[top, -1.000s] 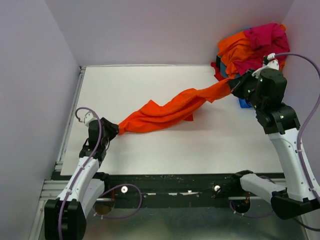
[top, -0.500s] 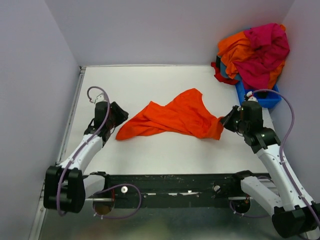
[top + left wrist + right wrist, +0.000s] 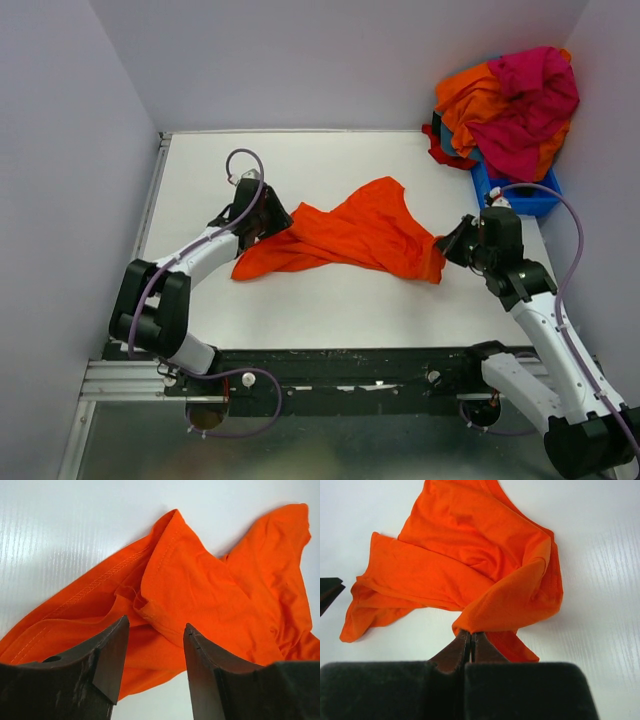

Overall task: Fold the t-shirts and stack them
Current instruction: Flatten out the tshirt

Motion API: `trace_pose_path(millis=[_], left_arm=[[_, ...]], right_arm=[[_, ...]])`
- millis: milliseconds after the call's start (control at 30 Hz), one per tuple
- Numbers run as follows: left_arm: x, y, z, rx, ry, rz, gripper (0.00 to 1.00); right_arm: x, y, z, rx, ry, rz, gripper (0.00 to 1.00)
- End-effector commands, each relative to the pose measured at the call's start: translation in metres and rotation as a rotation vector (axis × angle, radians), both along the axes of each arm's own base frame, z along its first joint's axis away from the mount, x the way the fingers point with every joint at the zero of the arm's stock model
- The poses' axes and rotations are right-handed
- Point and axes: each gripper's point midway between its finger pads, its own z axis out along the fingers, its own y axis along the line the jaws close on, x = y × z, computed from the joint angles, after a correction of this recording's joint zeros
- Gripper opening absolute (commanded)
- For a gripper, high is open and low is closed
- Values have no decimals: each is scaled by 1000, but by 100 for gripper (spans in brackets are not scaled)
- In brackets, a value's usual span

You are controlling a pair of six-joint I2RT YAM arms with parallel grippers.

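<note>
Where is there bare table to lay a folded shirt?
Bare: the far strip between back wall and crumpled bright orange t-shirt, and the near strip before it. Crowded: far right, heaped orange and pink shirts over the blue plastic bin.

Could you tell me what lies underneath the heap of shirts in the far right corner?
A blue bin shows beneath the heap of shirts: only its near end sticks out. Its inside, and anything below the top orange and magenta layers, is covered.

The bright orange t-shirt (image 3: 350,235) lies crumpled between my jaws, one corner pinched in my right jaws, a hem fold before my left jaws. More t-shirts (image 3: 510,100), orange, magenta and red, lie heaped beyond my right jaws.
</note>
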Motion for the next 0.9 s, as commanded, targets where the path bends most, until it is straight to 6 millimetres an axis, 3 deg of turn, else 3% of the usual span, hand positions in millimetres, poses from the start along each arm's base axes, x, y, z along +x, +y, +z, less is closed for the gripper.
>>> trace_pose_path(millis=[0, 133, 300, 367, 467, 500, 600, 700, 800, 867], left_arm=[[4, 0, -15, 12, 76, 76, 60], [9, -9, -27, -19, 95, 75, 58], [14, -14, -37, -29, 102, 76, 40], [16, -20, -39, -41, 107, 47, 30], [24, -22, -37, -35, 93, 34, 0], [27, -21, -33, -27, 79, 36, 0], [37, -12, -11, 0, 25, 63, 0], [50, 1, 19, 19, -29, 91, 0], [71, 18, 54, -13, -68, 113, 0], [88, 36, 87, -39, -100, 139, 0]], right_arm=[[2, 1, 6, 5, -35, 9, 1], [2, 1, 7, 5, -39, 10, 1], [1, 1, 8, 5, -39, 10, 1], [1, 0, 8, 4, -40, 5, 1], [2, 0, 7, 5, -42, 3, 1], [2, 0, 5, 4, -38, 3, 1], [13, 3, 1, 3, -35, 7, 1], [37, 15, -2, 13, -7, 48, 1], [75, 28, 18, 32, 4, 83, 1], [101, 23, 49, 34, -32, 62, 1]])
